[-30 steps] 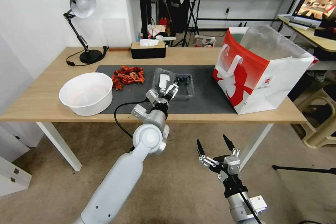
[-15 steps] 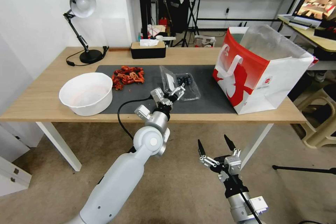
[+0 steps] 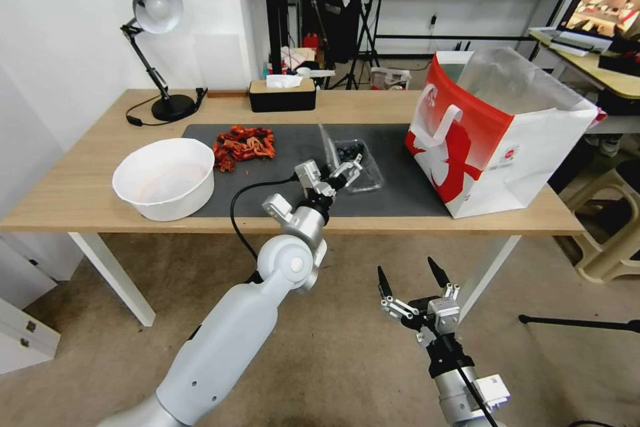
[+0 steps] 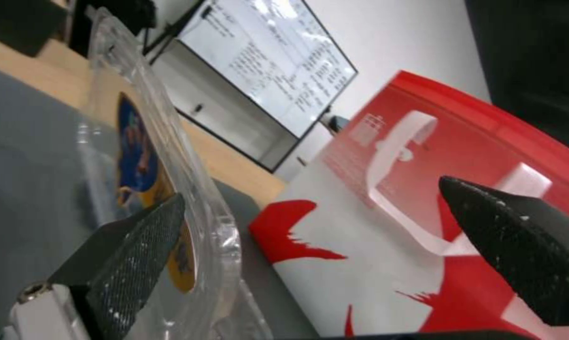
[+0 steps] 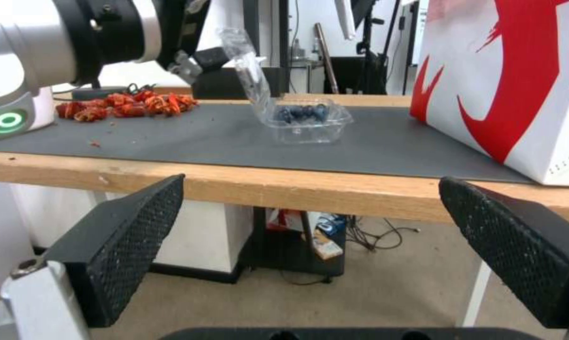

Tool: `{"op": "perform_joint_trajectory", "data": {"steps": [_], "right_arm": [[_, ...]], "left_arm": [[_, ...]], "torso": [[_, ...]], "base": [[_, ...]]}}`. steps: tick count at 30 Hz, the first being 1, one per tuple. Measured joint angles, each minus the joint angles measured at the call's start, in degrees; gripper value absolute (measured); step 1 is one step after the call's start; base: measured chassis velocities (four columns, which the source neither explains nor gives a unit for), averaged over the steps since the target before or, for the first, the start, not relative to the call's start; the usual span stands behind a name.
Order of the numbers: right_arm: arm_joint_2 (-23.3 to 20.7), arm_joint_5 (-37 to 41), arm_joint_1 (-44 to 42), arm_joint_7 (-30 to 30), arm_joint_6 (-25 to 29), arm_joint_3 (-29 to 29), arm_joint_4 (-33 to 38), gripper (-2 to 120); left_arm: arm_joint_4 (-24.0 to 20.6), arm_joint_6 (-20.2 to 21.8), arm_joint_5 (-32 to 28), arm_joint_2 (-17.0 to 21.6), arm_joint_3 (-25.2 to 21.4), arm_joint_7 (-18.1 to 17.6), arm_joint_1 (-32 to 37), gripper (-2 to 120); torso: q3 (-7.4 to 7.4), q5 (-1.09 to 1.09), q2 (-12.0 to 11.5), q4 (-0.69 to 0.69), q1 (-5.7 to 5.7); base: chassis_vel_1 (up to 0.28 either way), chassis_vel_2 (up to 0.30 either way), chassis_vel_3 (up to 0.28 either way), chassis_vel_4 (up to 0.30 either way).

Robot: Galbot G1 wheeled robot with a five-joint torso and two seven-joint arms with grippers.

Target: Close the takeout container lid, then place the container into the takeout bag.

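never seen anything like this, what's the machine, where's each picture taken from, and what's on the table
It's a wheeled robot with two arms. The head view looks down from its head; the other two come from cameras on each wrist.

On the table sit a white bowl, red food pieces, a clear takeout container of blueberries and a red and white takeout bag.

The left gripper is at the container, open, one finger against the lid, which stands nearly upright. Nothing is held. The right gripper is held open in front of the table edge.
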Motion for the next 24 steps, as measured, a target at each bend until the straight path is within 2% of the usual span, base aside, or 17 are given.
{"op": "perform_joint_trajectory", "data": {"steps": [5,15,20,21,23,24], "right_arm": [[-0.11,-0.07,-0.01,0.11,-0.02,0.07,0.21,100],[-0.25,-0.11,0.03,0.41,-0.09,0.41,0.27,100],[-0.2,-0.17,0.16,0.42,-0.09,0.46,0.17,100],[-0.16,-0.18,0.28,0.43,-0.09,0.44,0.16,100],[-0.16,-0.18,0.28,0.43,-0.09,0.44,0.16,100],[-0.14,-0.18,0.33,0.43,-0.1,0.42,0.18,100]], "left_arm": [[2.37,0.27,0.21,-0.36,2.2,1.91,-3.21,100],[6.42,1.15,0.39,-2.09,4.81,2.42,-7.33,100],[7.79,3.98,-1.82,-2.97,5.52,1.5,-8.93,100],[8.26,5.45,-3.87,-3.47,5.56,0.17,-9.45,100],[8.26,5.45,-3.87,-3.47,5.56,0.17,-9.45,100],[8.64,6.24,-5.45,-3.89,5.54,-1.28,-9.8,98]], "torso": [[0.0,0.0,0.0,0.0,0.0],[0.0,0.0,0.0,-0.01,0.0],[0.0,0.0,0.0,0.0,0.0],[0.0,0.0,0.0,0.0,0.0],[0.0,0.0,0.0,0.0,0.0],[0.0,0.0,0.0,0.0,0.0]], "base": [[0.0,0.0,0.0,0.0],[0.0,0.0,0.0,0.0],[0.0,0.0,0.0,0.0],[0.0,0.0,0.0,0.0],[0.0,0.0,0.0,0.0],[0.0,0.0,0.0,0.0]]}}
